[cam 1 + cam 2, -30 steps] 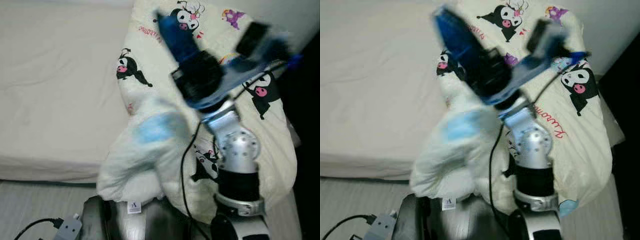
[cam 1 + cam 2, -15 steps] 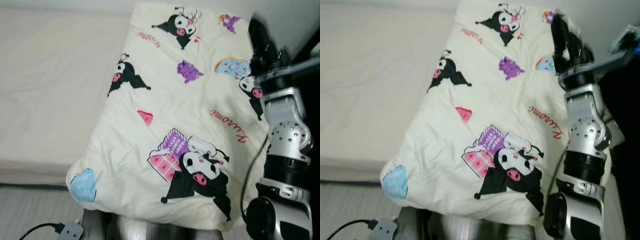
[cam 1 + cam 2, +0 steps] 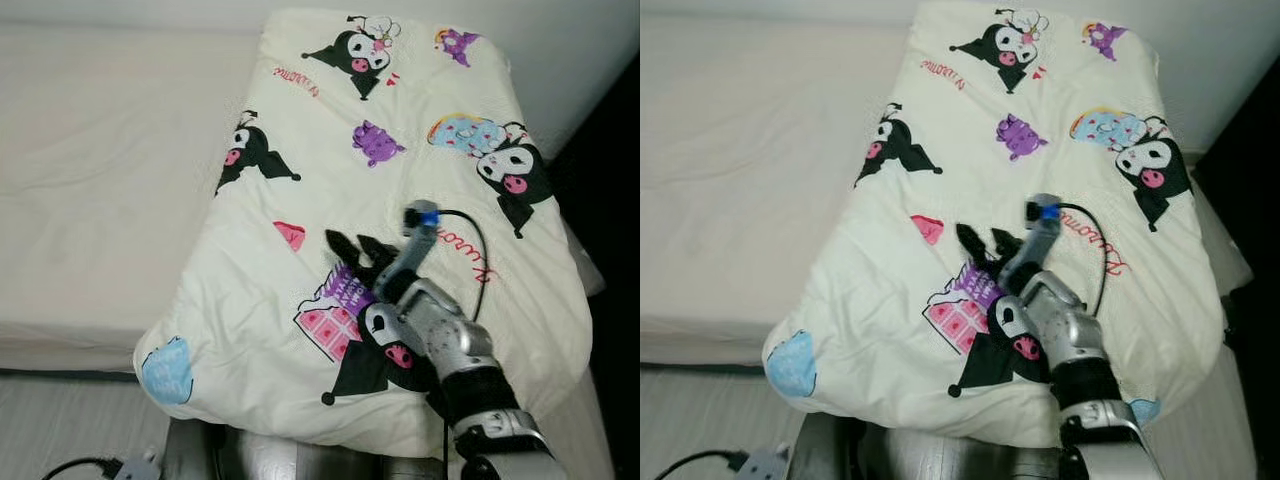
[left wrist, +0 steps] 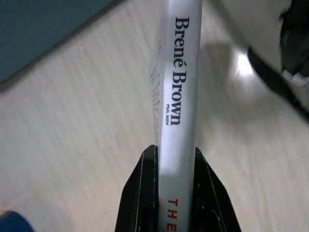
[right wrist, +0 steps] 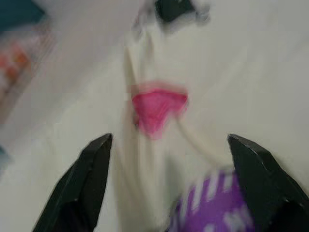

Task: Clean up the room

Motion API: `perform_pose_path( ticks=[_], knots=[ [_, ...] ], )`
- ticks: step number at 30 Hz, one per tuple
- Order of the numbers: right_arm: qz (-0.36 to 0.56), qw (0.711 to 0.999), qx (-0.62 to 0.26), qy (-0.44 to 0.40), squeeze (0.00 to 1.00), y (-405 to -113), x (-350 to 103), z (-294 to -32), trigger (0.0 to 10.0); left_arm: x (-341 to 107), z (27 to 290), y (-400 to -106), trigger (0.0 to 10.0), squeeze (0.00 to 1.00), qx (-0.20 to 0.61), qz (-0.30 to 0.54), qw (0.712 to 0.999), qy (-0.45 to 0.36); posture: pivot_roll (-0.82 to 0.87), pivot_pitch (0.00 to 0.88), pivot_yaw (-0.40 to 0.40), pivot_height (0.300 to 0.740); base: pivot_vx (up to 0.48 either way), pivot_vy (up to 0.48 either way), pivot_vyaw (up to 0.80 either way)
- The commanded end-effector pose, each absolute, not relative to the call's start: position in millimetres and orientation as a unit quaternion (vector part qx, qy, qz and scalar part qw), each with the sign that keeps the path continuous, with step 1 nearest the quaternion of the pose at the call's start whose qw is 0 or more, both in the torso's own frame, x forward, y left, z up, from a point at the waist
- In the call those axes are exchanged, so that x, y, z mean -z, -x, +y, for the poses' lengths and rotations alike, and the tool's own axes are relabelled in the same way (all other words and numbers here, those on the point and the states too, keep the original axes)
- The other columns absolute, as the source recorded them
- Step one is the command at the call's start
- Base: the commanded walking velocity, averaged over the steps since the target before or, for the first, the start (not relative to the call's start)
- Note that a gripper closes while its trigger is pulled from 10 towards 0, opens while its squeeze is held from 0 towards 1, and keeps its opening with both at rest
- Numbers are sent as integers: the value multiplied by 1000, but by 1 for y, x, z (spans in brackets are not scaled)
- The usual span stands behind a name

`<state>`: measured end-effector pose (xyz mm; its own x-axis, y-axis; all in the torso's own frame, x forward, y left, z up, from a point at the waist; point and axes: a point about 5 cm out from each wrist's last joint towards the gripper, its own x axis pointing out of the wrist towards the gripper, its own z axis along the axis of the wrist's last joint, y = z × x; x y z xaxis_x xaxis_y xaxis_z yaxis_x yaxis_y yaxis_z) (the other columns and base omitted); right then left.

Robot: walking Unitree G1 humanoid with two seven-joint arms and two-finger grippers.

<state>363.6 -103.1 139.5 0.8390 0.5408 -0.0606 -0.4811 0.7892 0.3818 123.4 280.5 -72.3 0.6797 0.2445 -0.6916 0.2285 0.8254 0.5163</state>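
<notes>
Black right end effector (image 3: 352, 250) agape over blanket (image 3: 300, 150)

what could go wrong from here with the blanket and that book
1. The right claw is open and low over the cartoon-print blanket; its fingers may snag or rumple the spread fabric.
2. The blanket's near edge overhangs the bed, so a tug might slide it toward the floor.
3. The left claw pinches the book only partway along its spine; it might slip.
</notes>
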Motion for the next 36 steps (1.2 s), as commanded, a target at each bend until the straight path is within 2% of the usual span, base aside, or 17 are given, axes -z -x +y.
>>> perform_pose_path(
  ticks=[1, 3, 5, 10, 13, 14, 15, 16, 17, 18, 20, 21, 26, 27, 32, 34, 36],
  knots=[
    [109, 944, -270, -158, 0, -360, -126, -100, 10000, 74, 285, -111, 10000, 0, 3, 416, 858, -302, 28, 344, 27, 561, 0, 0, 0],
    [170, 941, -282, -72, 0, -355, -104, -85, 10000, 74, 287, -106, 10000, 0, 4, 416, 857, -304, 35, 355, 25, 561, 0, 0, 0],
    [190, 935, -295, -41, 0, -351, -96, -77, 10000, 74, 288, -104, 10000, 0, 5, 416, 857, -305, 37, 360, 25, 561, 0, 0, 0],
    [208, 899, -382, -52, 0, -335, -89, -41, 10000, 75, 286, -104, 10000, 0, 7, 412, 858, -306, 41, 363, 26, 561, 0, 0, 0],
    [190, 849, -492, -44, 0, -313, -88, -12, 10000, 75, 285, -105, 10000, 0, 9, 410, 859, -306, 39, 359, 26, 561, 0, 0, 0],
    [190, 849, -492, -44, 0, -313, -88, -12, 10000, 75, 285, -105, 10000, 0, 9, 410, 859, -306, 39, 359, 26, 561, 0, 0, 0],
    [181, 816, -548, -32, 0, -300, -88, 0, 10000, 75, 284, -105, 10000, 0, 10, 409, 860, -306, 38, 356, 25, 561, 0, 0, 0],
    [181, 816, -548, -32, 0, -300, -88, 0, 10000, 75, 284, -105, 10000, 0, 10, 409, 860, -306, 38, 356, 25, 561, 0, 0, 0],
    [177, 788, -589, -20, 0, -289, -87, 8, 10000, 74, 284, -106, 10000, 0, 10, 408, 860, -306, 36, 354, 24, 561, 0, 0, 0],
    [177, 788, -589, -20, 0, -289, -87, 8, 10000, 74, 284, -106, 10000, 0, 10, 408, 860, -306, 36, 354, 24, 561, 0, 0, 0],
    [187, 731, -654, 57, 0, -268, -76, 17, 10000, 74, 284, -110, 10000, 0, 9, 405, 862, -305, 31, 344, 18, 561, 0, 0, 0],
    [196, 709, -671, 96, 0, -262, -69, 17, 10000, 73, 283, -112, 10000, 0, 8, 403, 863, -304, 32, 341, 15, 561, 0, 0, 0],
    [207, 685, -686, 132, 0, -257, -62, 15, 10000, 73, 282, -115, 10000, 0, 8, 400, 865, -303, 30, 333, 10, 561, 0, 0, 0],
    [219, 664, -700, 143, 0, -253, -58, 12, 10000, 73, 280, -117, 10000, 0, 7, 399, 866, -302, 30, 327, 7, 561, 0, 0, 0],
    [228, 649, -710, 150, 0, -249, -56, 10, 10000, 73, 280, -118, 10000, 0, 7, 398, 866, -301, 29, 322, 6, 561, 0, 0, 0],
    [231, 606, -751, 125, 0, -237, -62, 3, 10000, 74, 277, -122, 10000, 0, 6, 399, 867, -299, 19, 293, -2, 561, 0, 0, 0],
    [225, 597, -763, 104, 0, -235, -68, 0, 10000, 74, 275, -124, 10000, 0, 5, 400, 866, -299, 16, 286, -3, 561, 0, 0, 0]
  ],
)
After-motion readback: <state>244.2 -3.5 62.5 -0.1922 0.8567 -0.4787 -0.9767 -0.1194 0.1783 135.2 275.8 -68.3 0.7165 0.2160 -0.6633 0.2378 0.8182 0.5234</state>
